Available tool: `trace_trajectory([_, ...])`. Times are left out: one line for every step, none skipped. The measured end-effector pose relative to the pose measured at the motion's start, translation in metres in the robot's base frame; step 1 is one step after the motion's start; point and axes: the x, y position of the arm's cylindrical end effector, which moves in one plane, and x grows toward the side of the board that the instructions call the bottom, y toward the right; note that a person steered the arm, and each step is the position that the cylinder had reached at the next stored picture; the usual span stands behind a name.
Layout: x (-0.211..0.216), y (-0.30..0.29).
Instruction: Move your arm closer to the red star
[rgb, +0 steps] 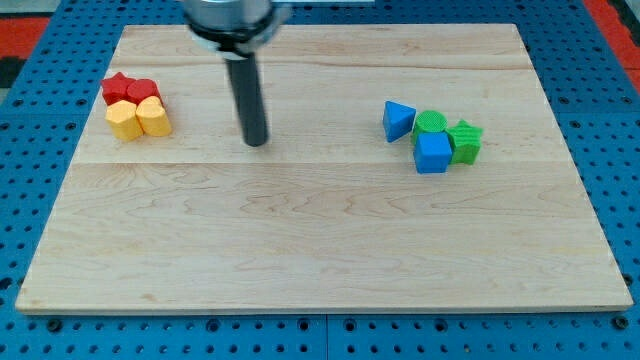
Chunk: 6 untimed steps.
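Camera view: red star is seen near counter top-left corner, touching other blocks; light, rigid, easily slid. No gripper is fitted; my tip is set well right.

Bare board, then the yellow heart and the red round block, lie between my tip and the red star.

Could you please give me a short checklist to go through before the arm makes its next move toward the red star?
1. My tip visible on the wooden board: ok.
2. Red star-shaped block in view, at the view's left: ok.
3. Tip already beside the star: not ok, a gap remains.
4. Straight path leftward free of blocks: not ok, the yellow heart and the red round block are in the way.
5. Yellow blocks touch the red cluster, so approach from above them: ok.
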Motion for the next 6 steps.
trace_trajectory([0.0030, 0.0265])
trace_trajectory([0.0030, 0.0349])
trace_trajectory([0.0030, 0.0349])
trace_trajectory([0.0030, 0.0349])
trace_trajectory([0.0060, 0.0349])
trace_trajectory([0.0112, 0.0349])
